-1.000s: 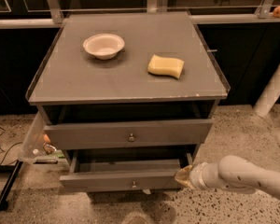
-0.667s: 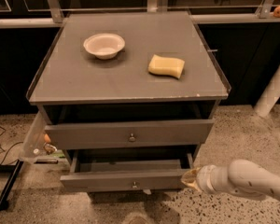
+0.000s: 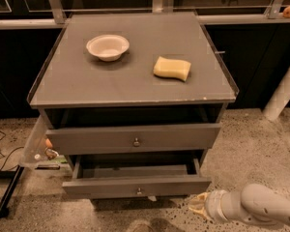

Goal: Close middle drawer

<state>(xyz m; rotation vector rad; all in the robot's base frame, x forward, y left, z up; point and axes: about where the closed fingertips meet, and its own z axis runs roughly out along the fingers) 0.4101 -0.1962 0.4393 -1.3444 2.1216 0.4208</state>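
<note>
Grey cabinet (image 3: pixel 217 111) at centre, seen from above and from its near side, on speckled floor (image 3: pixel 251 149). Flat grey tabletop (image 3: pixel 135 83) capping it. On the tabletop, far left, a white bowl (image 3: pixel 108 46), upright; to its right and well apart, a yellow sponge (image 3: pixel 172 68), lying flat.

Pale robot arm (image 3: pixel 263 209) entering from the near right corner, reaching leftward low over the floor.

Below the tabletop, the top drawer (image 3: pixel 96 140), slightly out, with a small round knob (image 3: pixel 136 141) at mid-front. Under that, the middle drawer (image 3: pixel 101 187): second tier, pulled out toward the near side well past the top one, plain grey tray (image 3: pixel 135 170) showing, small knob (image 3: pixel 139 191) on its flat front.

End effector (image 3: pixel 198 207) at the arm's left tip, yellowish, just below and near the right end of the middle drawer's front. Holding nothing. Open or together: cannot tell. Contact with the drawer front: cannot tell either.
</note>
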